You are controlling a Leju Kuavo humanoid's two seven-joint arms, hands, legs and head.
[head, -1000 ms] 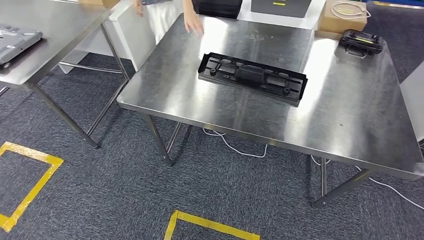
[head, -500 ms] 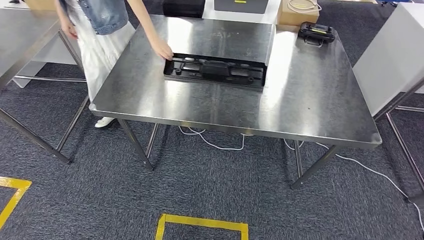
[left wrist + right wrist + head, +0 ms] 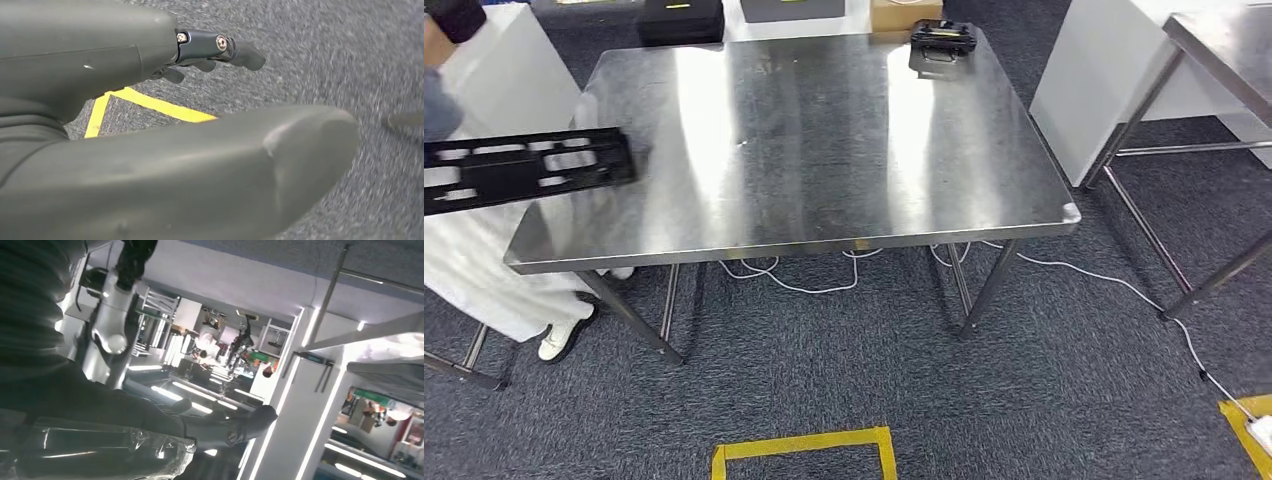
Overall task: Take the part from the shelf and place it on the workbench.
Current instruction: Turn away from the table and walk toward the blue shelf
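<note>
Part point(image 3: 524, 168) — off workbench point(image 3: 824, 140), person-held

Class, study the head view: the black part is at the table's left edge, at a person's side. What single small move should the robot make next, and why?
Probably wait. The black part is blurred and overhangs the steel table beside a person, seemingly being carried away. The left hand holds nothing over the carpet; the right hand looks empty too. Nothing is within reach to grasp.

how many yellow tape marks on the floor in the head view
2. One yellow tape outline lies on the carpet in front of the steel table, near the bottom edge; a second yellow tape corner is at the lower right, cut off by the frame. Others may lie out of frame.
</note>
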